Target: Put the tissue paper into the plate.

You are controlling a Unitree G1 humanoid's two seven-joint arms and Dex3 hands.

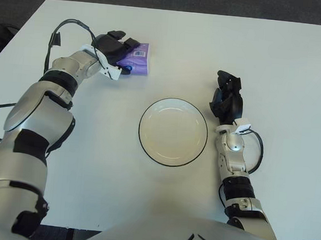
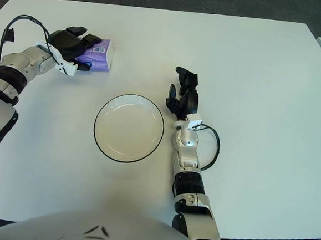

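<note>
The tissue paper is a purple pack (image 1: 139, 60) lying on the white table, at the back left. My left hand (image 1: 117, 51) covers the pack's left half, with its fingers (image 1: 117, 36) over the far edge and the thumb at the near edge, closed around it. The pack still touches the table. The plate (image 1: 173, 132), white with a dark rim, stands empty at the table's middle, nearer to me and to the right of the pack. My right hand (image 1: 226, 100) shows just right of the plate, fingers relaxed and holding nothing.
A black cable (image 1: 68, 25) loops above my left wrist. Another cable (image 1: 256, 152) loops beside my right forearm. The table's far edge (image 1: 191, 12) meets dark carpet.
</note>
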